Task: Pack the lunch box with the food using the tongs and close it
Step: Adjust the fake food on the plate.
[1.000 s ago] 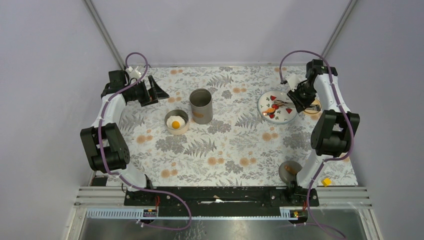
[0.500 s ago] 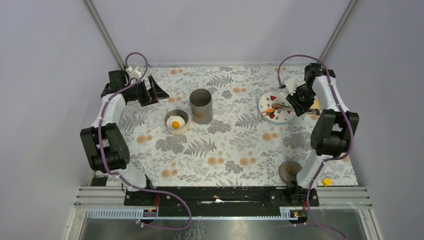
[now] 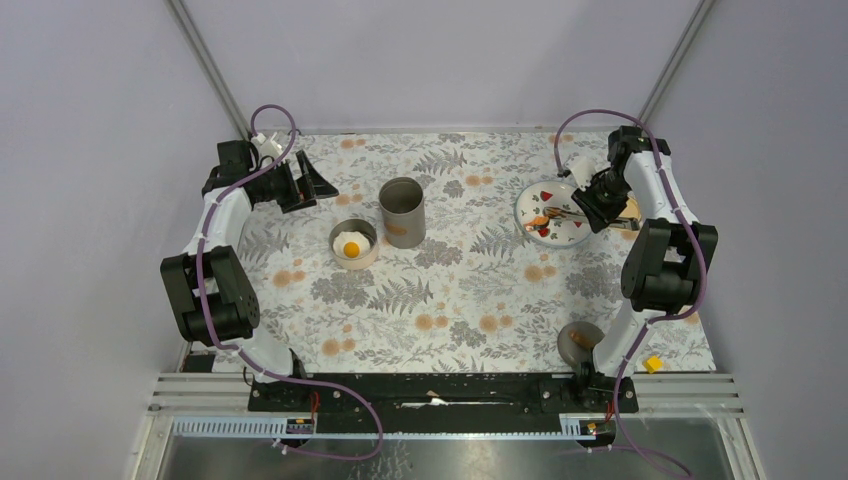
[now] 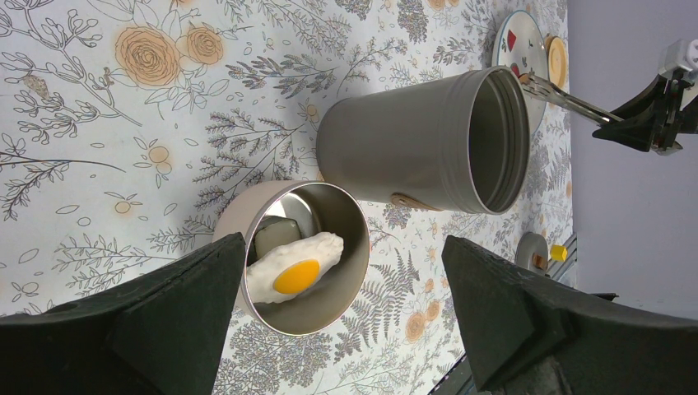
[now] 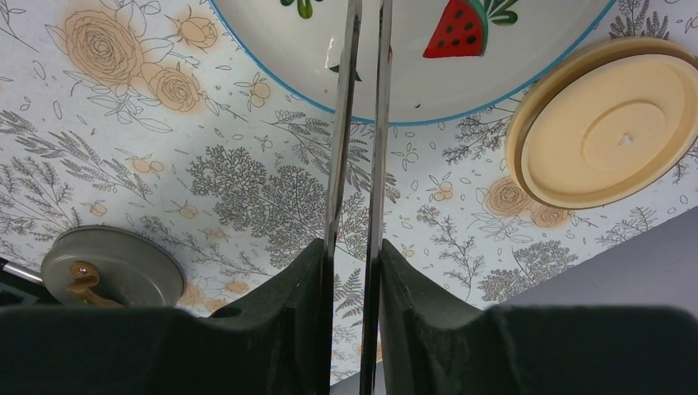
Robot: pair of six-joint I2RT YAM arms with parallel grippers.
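Note:
The lunch box stands open in two grey metal parts: a tall canister (image 3: 402, 211) (image 4: 428, 140) and, left of it, a short round tin (image 3: 353, 244) (image 4: 346, 280). A fried egg (image 3: 351, 246) (image 4: 292, 267) lies in the short tin. My left gripper (image 3: 303, 186) (image 4: 344, 247) hangs wide open behind and left of the tin, holding nothing. My right gripper (image 3: 600, 205) (image 5: 352, 251) is shut on the silver tongs (image 3: 562, 212) (image 5: 362, 123), whose arms reach left over the white plate (image 3: 560, 235) (image 5: 411, 90). A small orange piece lies on the plate at the tongs' tips.
A beige round lid (image 3: 630, 210) (image 5: 613, 132) lies just right of the plate, partly under my right wrist. A grey lid with a handle (image 3: 578, 340) (image 5: 111, 267) sits near the right arm's base, and a small yellow block (image 3: 652, 364) beyond it.
My right wrist has shifted slightly over the plate's right edge with the tongs still in it. The left arm has not moved.

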